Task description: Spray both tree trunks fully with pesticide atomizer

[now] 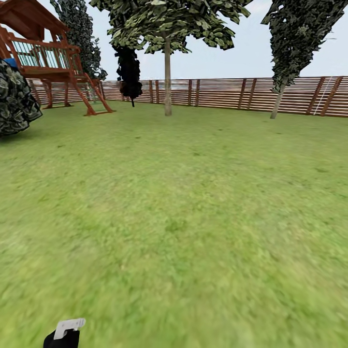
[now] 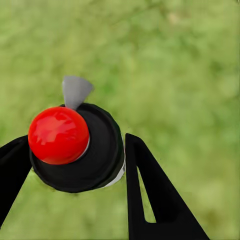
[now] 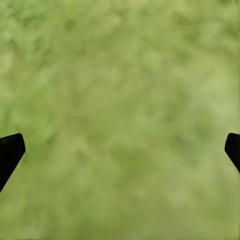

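Note:
My left gripper (image 2: pixel 75 152) is shut on the pesticide atomizer (image 2: pixel 80 150), a small bottle with a red top and a grey nozzle, held over the grass. Part of my left arm pokes in at the lower left edge of the head view. Across the garden lawn (image 1: pixel 183 203), one tree has a straight pale trunk (image 1: pixel 167 82) by the fence. A second tree's trunk (image 1: pixel 277 102) leans at the far right. In the right wrist view my right gripper (image 3: pixel 120 150) is open over bare grass, its fingertips (image 3: pixel 10 152) wide apart.
A brown slatted fence (image 1: pixel 232 94) closes the far side. A red-brown wooden playset (image 1: pixel 53 63) stands at the back left, with a dark bush (image 1: pixel 14 99) in front of it. A near-black narrow tree (image 1: pixel 129 72) stands left of the straight trunk.

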Tool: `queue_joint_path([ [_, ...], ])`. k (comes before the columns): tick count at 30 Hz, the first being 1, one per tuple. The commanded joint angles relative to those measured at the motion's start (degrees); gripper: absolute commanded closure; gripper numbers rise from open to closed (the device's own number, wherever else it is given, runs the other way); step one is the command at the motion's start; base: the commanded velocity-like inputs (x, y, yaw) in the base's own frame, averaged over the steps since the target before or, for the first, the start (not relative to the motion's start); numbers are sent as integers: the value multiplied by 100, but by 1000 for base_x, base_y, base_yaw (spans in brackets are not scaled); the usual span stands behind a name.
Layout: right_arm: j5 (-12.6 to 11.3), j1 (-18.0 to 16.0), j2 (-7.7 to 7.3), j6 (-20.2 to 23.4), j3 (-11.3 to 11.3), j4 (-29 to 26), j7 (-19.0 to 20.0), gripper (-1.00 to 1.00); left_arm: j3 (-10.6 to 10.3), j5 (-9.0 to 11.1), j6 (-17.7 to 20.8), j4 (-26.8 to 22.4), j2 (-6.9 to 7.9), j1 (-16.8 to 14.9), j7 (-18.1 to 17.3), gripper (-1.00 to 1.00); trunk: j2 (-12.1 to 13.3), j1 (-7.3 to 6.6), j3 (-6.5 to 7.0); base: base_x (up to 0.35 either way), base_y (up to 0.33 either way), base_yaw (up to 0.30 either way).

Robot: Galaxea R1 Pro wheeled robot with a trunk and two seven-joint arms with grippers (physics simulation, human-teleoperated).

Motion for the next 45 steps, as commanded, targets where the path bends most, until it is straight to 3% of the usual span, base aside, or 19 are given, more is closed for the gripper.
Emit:
queue_joint_path([
  [1, 0, 0, 0, 0, 0, 0, 0, -100, -1, 0, 0, -1, 0, 0, 0, 100, 0, 0, 0, 338, 0, 0],
  [45, 0, 0, 0, 0, 0, 0, 0, -100, -1, 0, 0, -1, 0, 0, 0, 100, 0, 0, 0, 338, 0, 0],
])
